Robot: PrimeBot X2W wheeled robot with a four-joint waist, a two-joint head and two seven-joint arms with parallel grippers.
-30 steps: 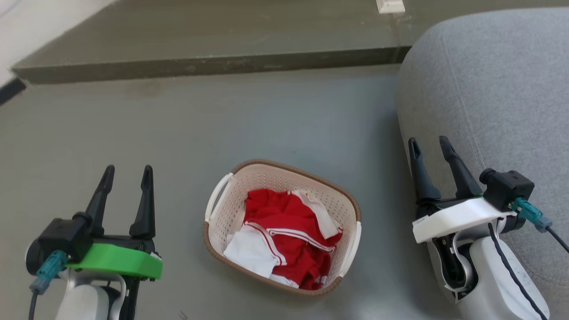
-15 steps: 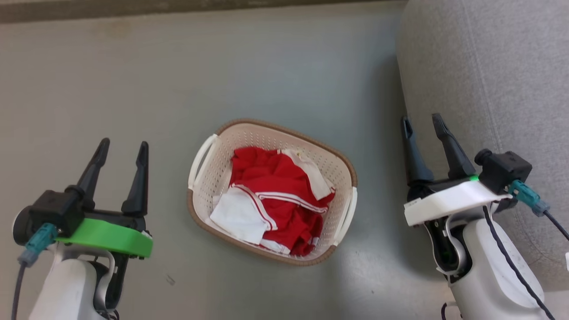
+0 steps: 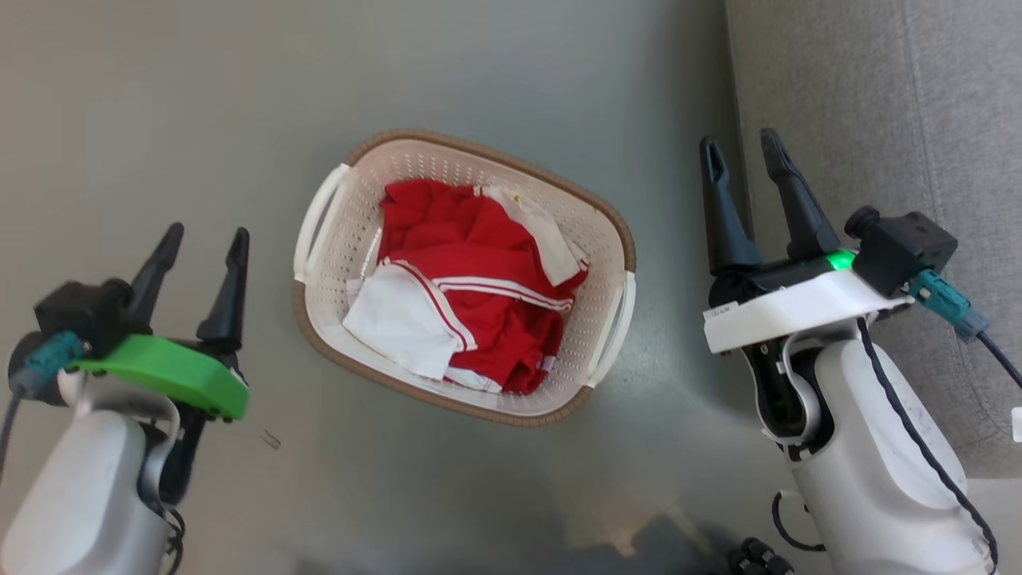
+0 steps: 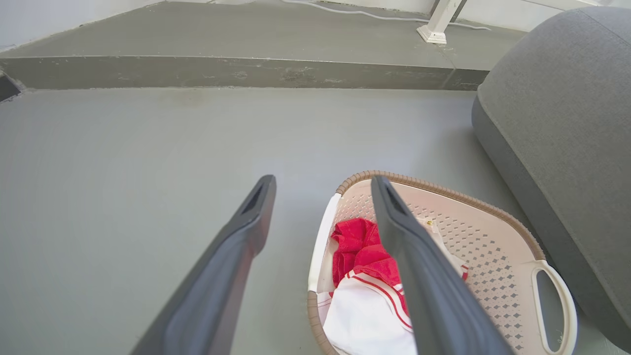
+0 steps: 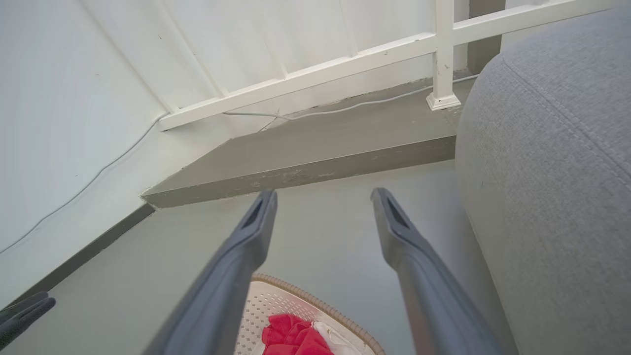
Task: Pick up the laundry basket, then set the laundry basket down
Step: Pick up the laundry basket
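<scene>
Left tool, right tool flank laundry basket (both spread).

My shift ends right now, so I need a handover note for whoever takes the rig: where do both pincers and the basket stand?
Left pincer: open, empty, to the left of the laundry basket, not touching it.
Right pincer: open, empty, to the right of the basket, beside the grey sofa.
Basket: on the floor between the two arms, red-and-white clothes inside.
Done: nothing grasped yet.
Left: grasp the basket, lift it, set it down.
</scene>
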